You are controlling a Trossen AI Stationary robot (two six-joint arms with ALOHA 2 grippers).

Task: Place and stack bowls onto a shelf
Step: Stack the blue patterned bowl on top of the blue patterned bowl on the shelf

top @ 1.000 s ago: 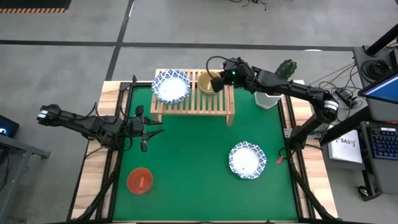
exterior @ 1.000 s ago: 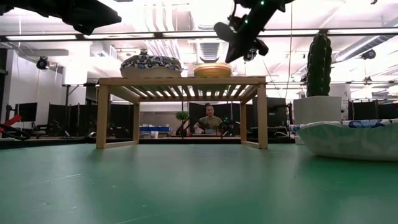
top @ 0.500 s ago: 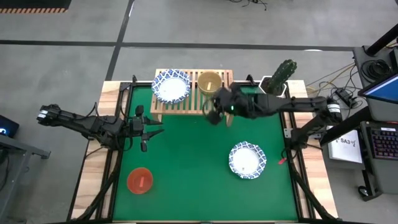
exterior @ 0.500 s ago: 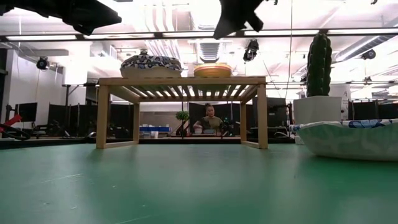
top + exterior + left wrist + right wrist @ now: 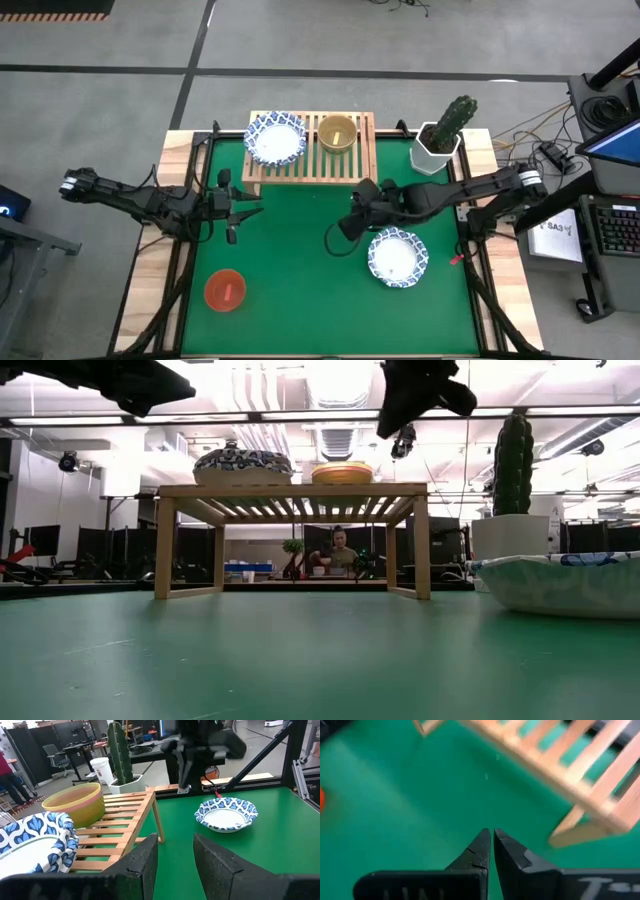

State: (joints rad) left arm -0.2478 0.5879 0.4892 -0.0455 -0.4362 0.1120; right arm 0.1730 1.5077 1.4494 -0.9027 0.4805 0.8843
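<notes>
The light-wood shelf (image 5: 310,160) stands at the table's far side. On its slatted top rest a white bowl with a blue patterned rim (image 5: 275,138) and a yellow bowl (image 5: 337,133). Another blue-rimmed bowl (image 5: 397,256) sits on the green mat at the right, and a red bowl (image 5: 225,290) at the near left. My right gripper (image 5: 346,228) hovers shut and empty over the mat, between the shelf and the right bowl. My left gripper (image 5: 243,210) waits open and empty at the left, pointing level at the shelf (image 5: 120,835).
A white hexagonal pot with a cactus (image 5: 441,140) stands on the green mat to the right of the shelf. Green mat (image 5: 300,280) lies bare between the red bowl and the right bowl. A person sits in the room behind the shelf (image 5: 338,550).
My right gripper has swung away from the yellow bowl on the shelf toward the table's near edge, sinking a little and tipping further downward. It has stayed shut and empty. The bowls have kept their places.
</notes>
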